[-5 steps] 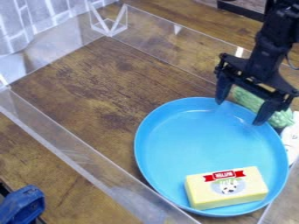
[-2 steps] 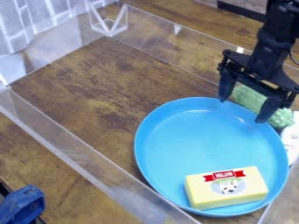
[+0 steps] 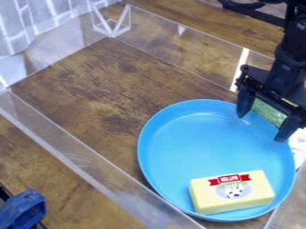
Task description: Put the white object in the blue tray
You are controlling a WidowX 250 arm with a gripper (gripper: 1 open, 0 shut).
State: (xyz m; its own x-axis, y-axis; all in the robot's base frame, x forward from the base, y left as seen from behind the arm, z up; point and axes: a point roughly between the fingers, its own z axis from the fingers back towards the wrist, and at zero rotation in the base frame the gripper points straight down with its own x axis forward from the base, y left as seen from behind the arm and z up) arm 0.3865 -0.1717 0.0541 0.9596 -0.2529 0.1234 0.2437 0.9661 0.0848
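The blue tray (image 3: 162, 134) is a round dish at the lower right. My black gripper (image 3: 266, 123) hangs over its far right rim, pointing down, open. Its fingers stand on either side of a green object (image 3: 267, 109) without pinching it. The white object (image 3: 300, 137) shows only as a small pale sliver at the right edge of the view, just right of the gripper and outside the tray. The arm and the picture's edge hide most of it.
A yellow box (image 3: 233, 192) with a red label lies in the tray's near part. Clear acrylic walls (image 3: 84, 170) fence the wooden table (image 3: 120, 80). A blue cloth (image 3: 18, 210) lies outside at the bottom left.
The gripper has shifted a little to the right and down in the picture, still open around the green object. Nothing else has moved.
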